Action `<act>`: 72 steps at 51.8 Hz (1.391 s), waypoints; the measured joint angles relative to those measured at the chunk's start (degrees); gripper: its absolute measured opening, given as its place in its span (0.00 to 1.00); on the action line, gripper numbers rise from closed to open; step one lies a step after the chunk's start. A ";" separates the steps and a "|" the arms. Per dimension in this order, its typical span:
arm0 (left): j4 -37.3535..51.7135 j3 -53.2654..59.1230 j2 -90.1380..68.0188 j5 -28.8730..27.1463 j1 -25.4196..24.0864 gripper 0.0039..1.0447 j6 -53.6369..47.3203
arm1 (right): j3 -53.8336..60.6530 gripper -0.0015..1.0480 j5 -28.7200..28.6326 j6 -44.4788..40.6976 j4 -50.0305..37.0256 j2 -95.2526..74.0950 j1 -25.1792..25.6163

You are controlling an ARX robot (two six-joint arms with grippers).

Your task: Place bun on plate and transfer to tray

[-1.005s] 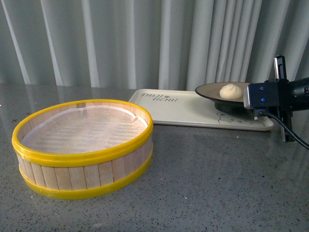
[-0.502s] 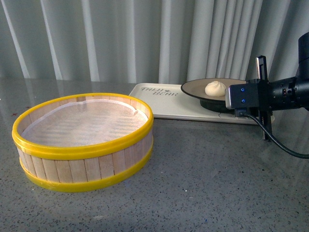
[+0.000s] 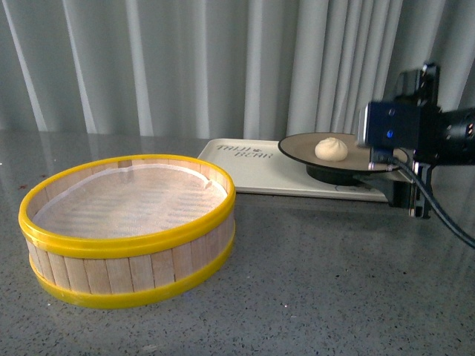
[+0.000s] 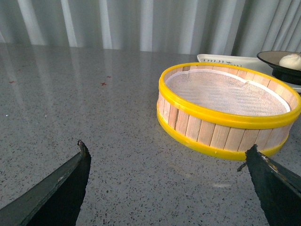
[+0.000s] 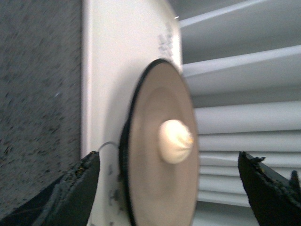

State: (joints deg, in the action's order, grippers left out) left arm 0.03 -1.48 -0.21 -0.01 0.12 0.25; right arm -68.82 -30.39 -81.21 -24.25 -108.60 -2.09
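The cream-white bun (image 3: pixel 331 149) sits in the middle of the black-rimmed beige plate (image 3: pixel 297 146). The plate stands on its dark foot at the right end of the white tray (image 3: pixel 260 165). My right gripper (image 3: pixel 413 152) is open at the plate's right edge, one finger above and one below rim level, touching nothing. The right wrist view shows the plate (image 5: pixel 150 108) and the bun (image 5: pixel 175 141) between the spread jaws of the right gripper (image 5: pixel 167 155), with the tray (image 5: pixel 117 70) behind. The left gripper (image 4: pixel 167 146) hangs open over bare table and is out of the front view.
A round wooden steamer basket (image 3: pixel 130 226) with yellow rims and a white liner stands at front left; in the left wrist view this basket (image 4: pixel 225 127) lies just beyond the left gripper. Grey speckled table (image 3: pixel 334 282) and pale curtains (image 3: pixel 185 67) behind.
The plate with the bun moved left over the tray and now stands on it. The right gripper has let go of the rim and risen slightly.
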 joint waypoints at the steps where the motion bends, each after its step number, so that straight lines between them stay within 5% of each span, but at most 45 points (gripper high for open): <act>1: 0.00 0.00 0.00 0.00 0.00 0.94 0.00 | 1.27 0.89 0.61 2.10 -1.53 1.81 -0.28; 8: 0.00 0.00 0.00 0.00 0.00 0.94 0.00 | 10.32 0.91 8.33 15.78 -11.19 14.32 -2.25; 15: 0.00 0.00 0.00 -0.02 0.00 0.94 0.00 | 26.38 0.92 22.60 43.56 -15.32 33.22 -2.99; 23: 0.00 0.00 0.00 0.04 0.00 0.94 0.00 | 32.48 0.92 24.52 63.71 -15.08 38.32 -2.27; 28: 0.00 0.00 0.00 0.00 0.00 0.94 0.00 | 36.26 0.73 34.36 75.12 -11.19 40.44 -2.93; 49: 0.00 0.00 0.00 -0.04 0.00 0.94 0.00 | 54.53 0.02 30.56 80.30 -15.30 54.12 1.86; 72: 0.00 0.00 0.00 -0.02 0.00 0.94 0.00 | 64.65 0.02 30.40 80.56 -8.57 71.10 2.01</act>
State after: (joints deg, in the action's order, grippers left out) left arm 0.03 -1.48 -0.21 -0.03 0.12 0.25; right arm -4.16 0.01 -0.64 -32.82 -37.50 -0.08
